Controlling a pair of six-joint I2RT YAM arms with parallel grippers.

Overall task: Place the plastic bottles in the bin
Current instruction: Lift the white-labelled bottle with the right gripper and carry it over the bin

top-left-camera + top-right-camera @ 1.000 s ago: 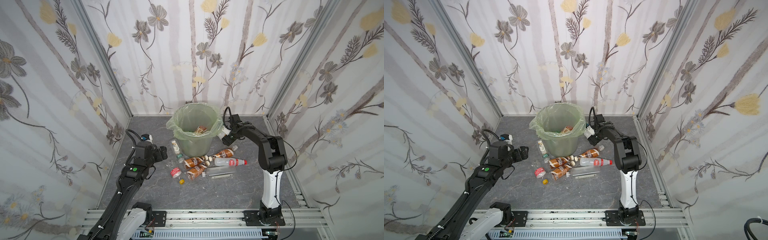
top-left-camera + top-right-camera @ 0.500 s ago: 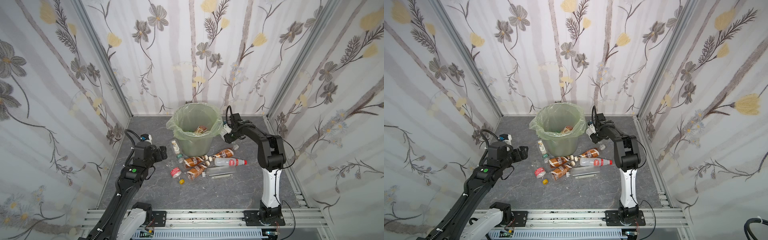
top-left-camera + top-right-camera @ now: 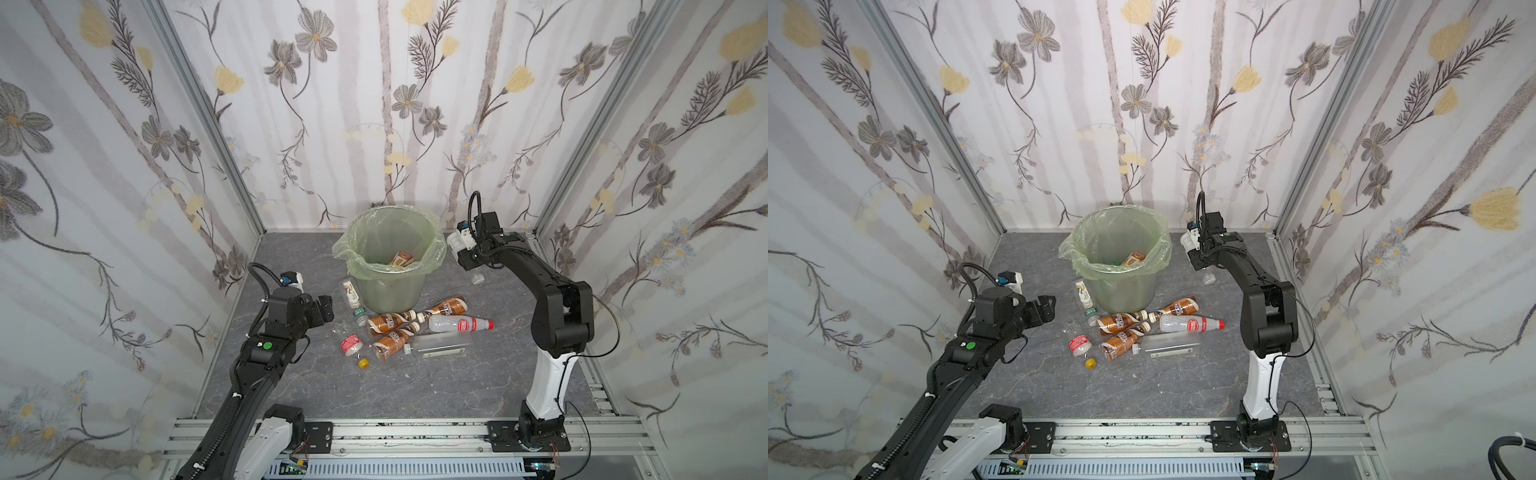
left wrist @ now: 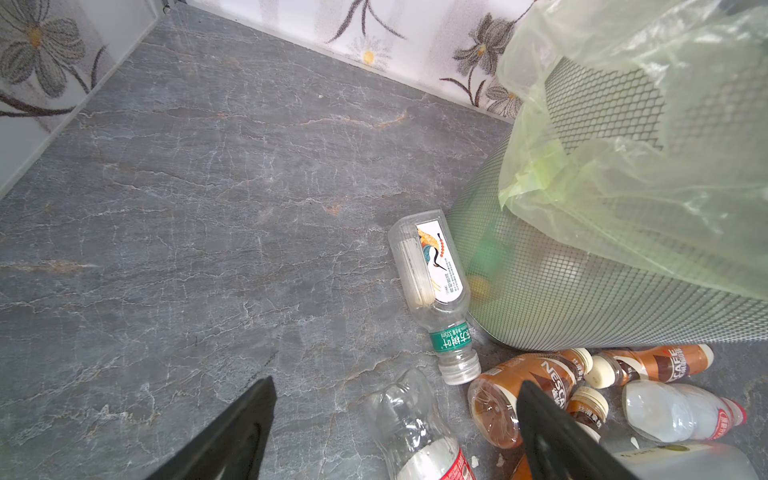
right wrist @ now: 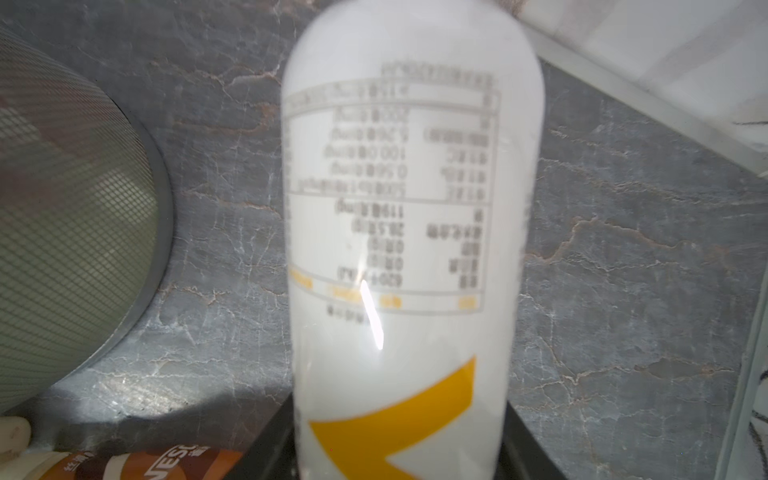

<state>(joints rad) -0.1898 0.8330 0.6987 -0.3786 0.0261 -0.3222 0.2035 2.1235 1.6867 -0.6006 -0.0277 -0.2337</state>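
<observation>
Right end effector (image 5: 400, 419) low (around white bottle (image 5: 409, 199))

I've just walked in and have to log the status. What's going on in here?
Two robot arms are clearing plastic bottles off the grey floor into the green-lined bin. The right gripper has its jaws against both sides of a white bottle, low beside the bin. The left gripper hangs open and empty above a crushed clear bottle. One brown-labelled bottle already lies in the bin, and several loose bottles lie in front of it.
</observation>
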